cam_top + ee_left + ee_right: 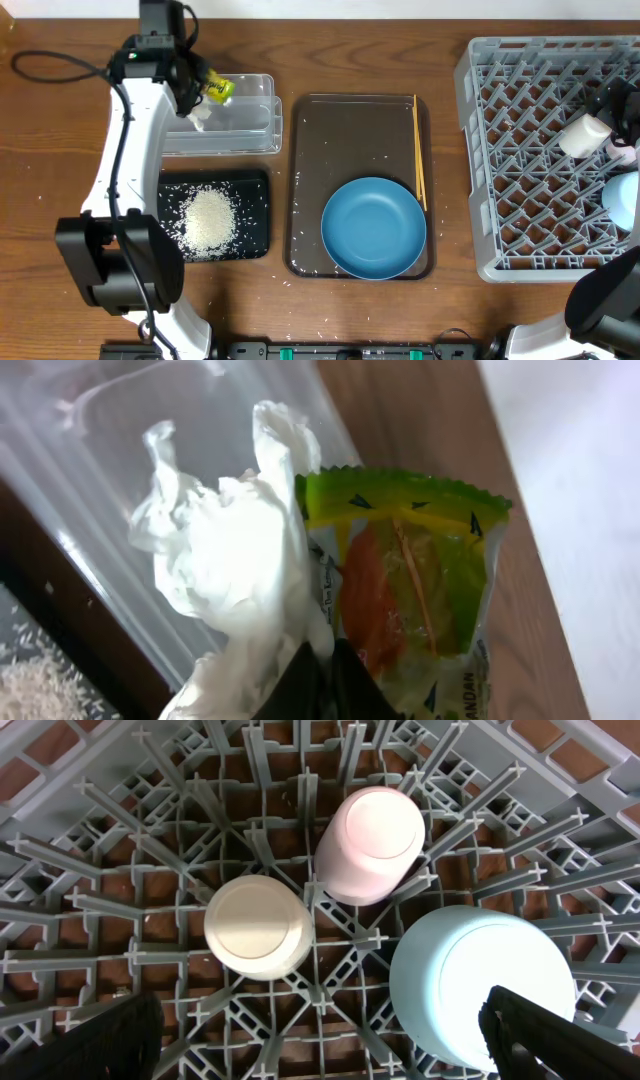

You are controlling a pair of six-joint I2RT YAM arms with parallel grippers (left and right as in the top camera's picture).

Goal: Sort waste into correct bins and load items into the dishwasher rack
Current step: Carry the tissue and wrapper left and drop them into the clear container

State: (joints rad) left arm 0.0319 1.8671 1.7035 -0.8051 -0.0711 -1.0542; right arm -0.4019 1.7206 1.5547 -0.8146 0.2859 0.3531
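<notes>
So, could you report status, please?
Left gripper shut on crumpled white tissue and yellow-green wrapper over clear plastic tub. Right gripper open above grey lattice rack. Unobstructed.

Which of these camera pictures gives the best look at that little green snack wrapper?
The left wrist view: the snack wrapper shows large, pinched beside the tissue by the left hand. Overhead it is only a small yellow-green speck at that hand. The right wrist view does not show it.
</notes>
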